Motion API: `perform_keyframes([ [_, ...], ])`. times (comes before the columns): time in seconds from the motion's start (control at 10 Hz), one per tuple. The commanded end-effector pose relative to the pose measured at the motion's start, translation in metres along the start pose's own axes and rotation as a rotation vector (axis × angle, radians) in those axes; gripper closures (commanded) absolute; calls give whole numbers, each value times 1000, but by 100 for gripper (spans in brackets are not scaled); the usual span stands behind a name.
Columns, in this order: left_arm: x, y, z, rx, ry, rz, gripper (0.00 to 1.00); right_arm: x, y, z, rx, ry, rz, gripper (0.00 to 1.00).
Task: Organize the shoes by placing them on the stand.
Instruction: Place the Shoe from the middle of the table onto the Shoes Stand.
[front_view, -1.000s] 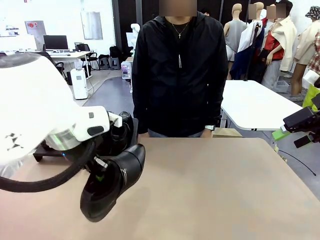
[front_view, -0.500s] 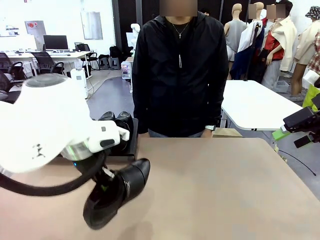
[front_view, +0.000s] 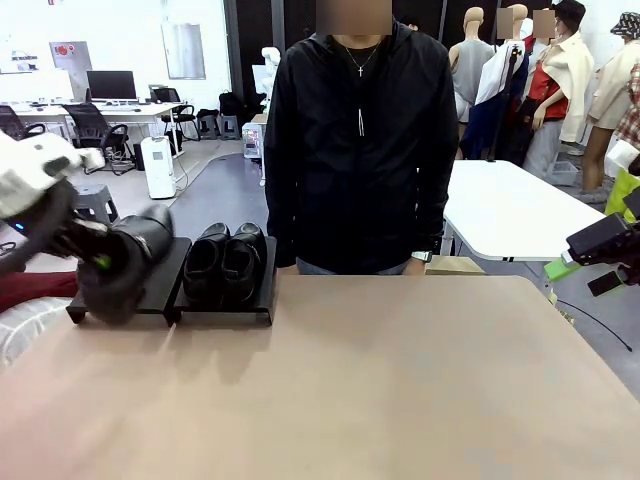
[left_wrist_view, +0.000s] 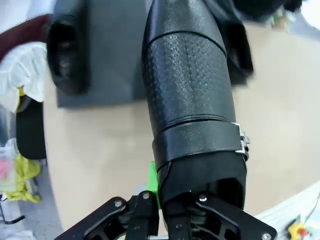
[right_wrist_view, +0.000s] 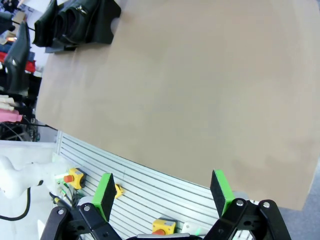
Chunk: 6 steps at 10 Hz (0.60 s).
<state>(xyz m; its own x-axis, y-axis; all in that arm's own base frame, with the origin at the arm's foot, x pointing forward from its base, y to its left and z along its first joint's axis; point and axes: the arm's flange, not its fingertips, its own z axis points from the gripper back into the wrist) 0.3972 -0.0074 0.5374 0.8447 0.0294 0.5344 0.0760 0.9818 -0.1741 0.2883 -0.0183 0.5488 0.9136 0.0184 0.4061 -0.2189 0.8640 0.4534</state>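
Observation:
My left gripper (front_view: 97, 262) is shut on the heel end of a black shoe (front_view: 128, 258), holding it tilted over the left platform of the black stand (front_view: 160, 285). In the left wrist view the shoe (left_wrist_view: 187, 95) runs up from my gripper (left_wrist_view: 162, 210), with a green pad (left_wrist_view: 152, 180) against its side and the flat platform (left_wrist_view: 110, 70) below. Two more black shoes (front_view: 225, 262) stand side by side on the right platform, also seen on the stand (right_wrist_view: 75, 20) from the right wrist. My right gripper (right_wrist_view: 162, 192) is open and holds nothing, off the table's right edge (front_view: 590, 262).
A person in a black jacket (front_view: 360, 150) stands at the far side, hands down behind the table edge. A white table (front_view: 510, 210) stands behind at the right. White and yellow bags (left_wrist_view: 22, 80) lie off the table beside the stand.
My left arm has swung from the table's front left back to the far left, carrying the shoe up over the stand's left platform. The right arm has not moved.

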Motion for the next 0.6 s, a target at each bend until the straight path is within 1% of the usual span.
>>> perform_keyframes([
  [0.0,48,8,-46,57,-122,-7,100,-1,1,1,-11,3,-21,0],
  [0.1,59,19,-60,-19,-97,-91,100,-1,1,1,-11,3,-21,0],
  [0.2,61,23,-61,-66,-92,-32,100,-1,1,1,-11,3,-21,0],
  [0.3,52,18,-45,-18,-80,64,100,-1,1,1,-11,3,-21,0],
  [0.4,52,25,-60,28,-90,-18,100,-1,1,1,-11,3,-21,0],
  [0.5,52,25,-60,28,-90,-18,100,-1,1,1,-11,3,-21,0],
])
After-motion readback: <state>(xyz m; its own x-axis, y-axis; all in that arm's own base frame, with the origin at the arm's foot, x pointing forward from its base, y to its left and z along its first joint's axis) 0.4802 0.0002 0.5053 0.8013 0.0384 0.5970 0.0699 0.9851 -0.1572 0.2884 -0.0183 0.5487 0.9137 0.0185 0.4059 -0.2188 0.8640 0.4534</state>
